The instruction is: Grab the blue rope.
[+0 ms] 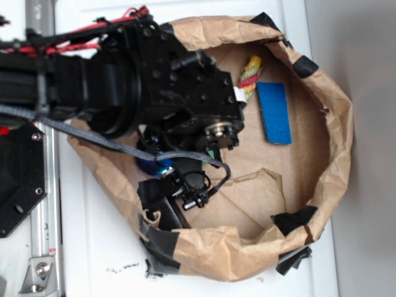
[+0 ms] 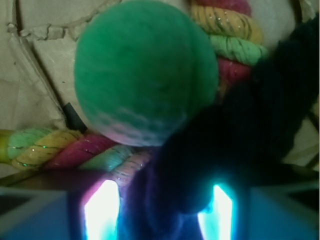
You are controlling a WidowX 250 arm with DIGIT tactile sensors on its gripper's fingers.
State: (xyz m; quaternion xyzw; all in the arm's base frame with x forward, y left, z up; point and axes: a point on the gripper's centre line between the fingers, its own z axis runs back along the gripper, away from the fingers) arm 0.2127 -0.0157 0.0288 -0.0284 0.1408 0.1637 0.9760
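In the wrist view the blue rope [image 2: 240,125] fills the lower right, a dark twisted mass running down between the two glowing fingertips [image 2: 102,210] of the claw [image 2: 159,212]. The jaws stand apart on either side of it, and I cannot tell whether their pads already touch the strands, as the close view is blurred. The green ball [image 2: 145,70] lies just beside the rope, and the striped rope [image 2: 70,150] passes under both, so the hazard I see is pinching a coloured strand along with the navy one. To do this well, I would keep the claw centred on the thick dark bundle, close fully on both strands, and lift straight up. From the exterior view the arm [image 1: 124,80] hides the rope inside the paper-lined basket [image 1: 334,124], with the flat blue block [image 1: 274,112] well apart.
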